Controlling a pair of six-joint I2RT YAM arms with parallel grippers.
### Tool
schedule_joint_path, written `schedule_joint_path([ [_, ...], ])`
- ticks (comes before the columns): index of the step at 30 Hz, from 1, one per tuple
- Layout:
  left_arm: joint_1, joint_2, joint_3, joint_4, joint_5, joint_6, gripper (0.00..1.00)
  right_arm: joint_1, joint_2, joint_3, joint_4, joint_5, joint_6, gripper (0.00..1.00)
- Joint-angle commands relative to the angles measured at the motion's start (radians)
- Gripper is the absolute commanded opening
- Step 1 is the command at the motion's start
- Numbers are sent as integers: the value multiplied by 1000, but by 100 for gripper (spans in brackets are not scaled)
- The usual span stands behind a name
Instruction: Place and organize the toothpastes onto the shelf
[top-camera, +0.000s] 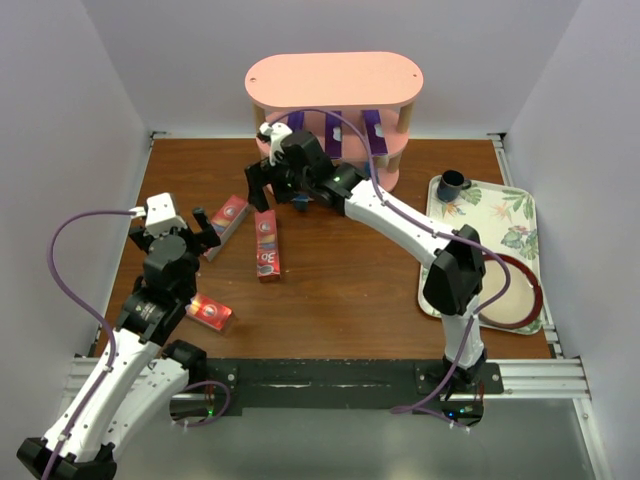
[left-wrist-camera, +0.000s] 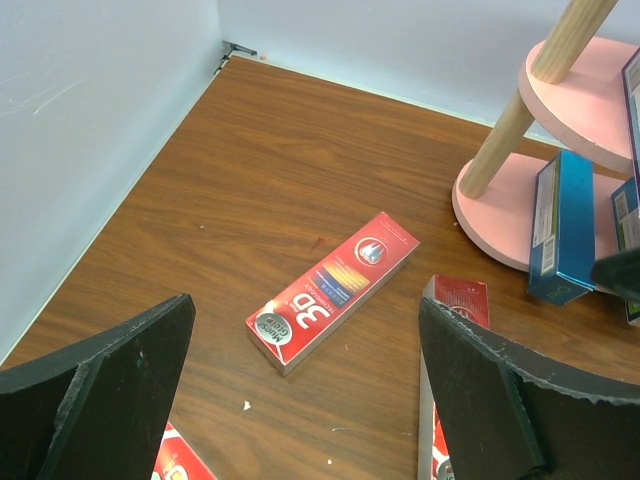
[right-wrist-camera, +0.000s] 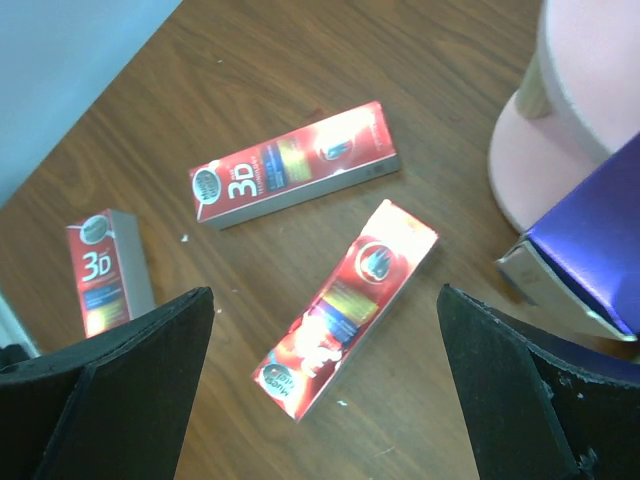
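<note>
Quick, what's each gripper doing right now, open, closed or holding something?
Left gripper: open, jaws wide apart, holding nothing.
Right gripper: open, jaws wide apart, holding nothing.

A dark brown wood-grain table fills the bottom of a plain booth. Pale, bare walls close it in: the left wall, the far wall and the right wall. A black and silver metal rail runs along the near edge. The light is even, with a soft sheen on the wood.
</note>
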Motion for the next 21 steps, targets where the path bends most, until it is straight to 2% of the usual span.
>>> schedule_joint_path([
  [1, -5, 5, -6, 34, 3, 23, 100, -13, -7, 79, 3, 90, -69, 98],
  [21, -5, 19, -8, 40, 14, 26, 100, -37, 33, 113, 40, 104, -113, 98],
])
